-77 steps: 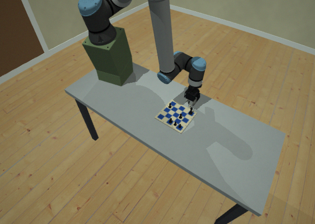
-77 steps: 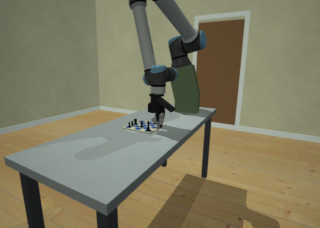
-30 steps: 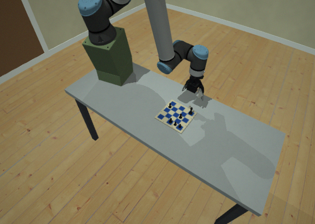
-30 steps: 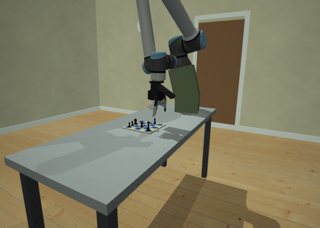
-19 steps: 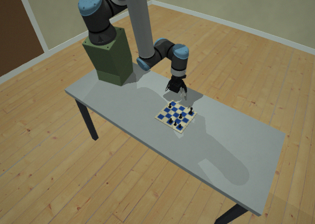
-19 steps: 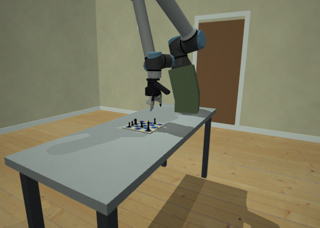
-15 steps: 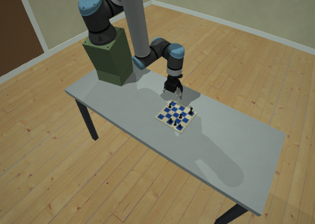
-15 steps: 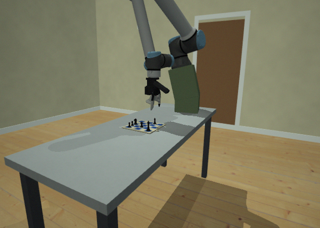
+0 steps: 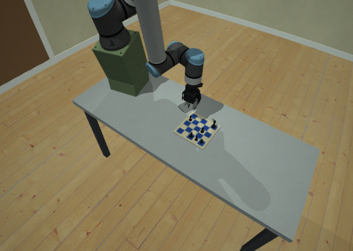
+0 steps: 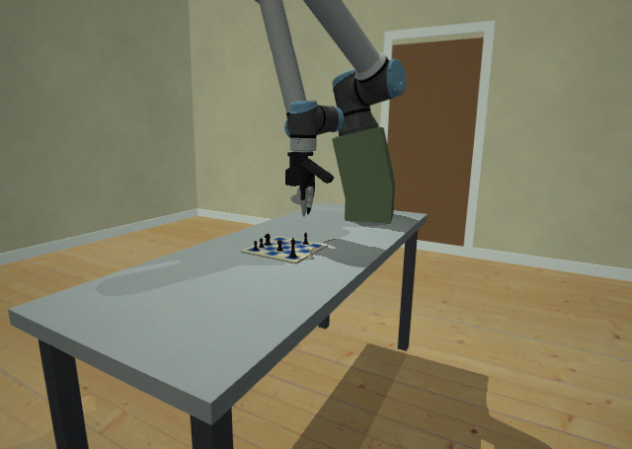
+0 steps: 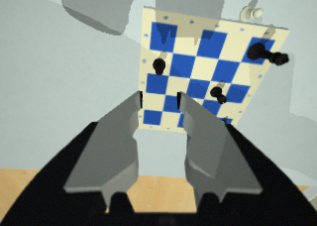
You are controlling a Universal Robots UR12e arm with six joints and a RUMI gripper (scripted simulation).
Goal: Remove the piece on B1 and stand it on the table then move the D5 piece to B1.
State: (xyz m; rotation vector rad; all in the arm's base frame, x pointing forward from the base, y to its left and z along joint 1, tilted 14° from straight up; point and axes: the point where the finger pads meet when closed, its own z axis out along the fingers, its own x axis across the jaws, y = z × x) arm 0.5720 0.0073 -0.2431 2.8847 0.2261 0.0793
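The blue and cream chessboard [image 9: 197, 129] lies on the grey table, and it also shows in the wrist view [image 11: 203, 69]. Several black pieces stand on it, among them one near the corner closest to the arm [image 9: 190, 118], a tall one at the right corner [image 9: 214, 124] and one in the middle [image 9: 202, 129]. A small white piece [image 11: 252, 12] is on the table just off the board's edge; I cannot tell if it is upright. My gripper [image 9: 190, 107] hangs above the board's edge nearest the arm [image 10: 306, 210]. Its fingers are narrowed with a gap and nothing between them.
The green robot pedestal [image 9: 122, 63] stands at the table's back corner. The table edge runs close behind the board on the far side. A brown door [image 10: 434, 138] is in the wall behind.
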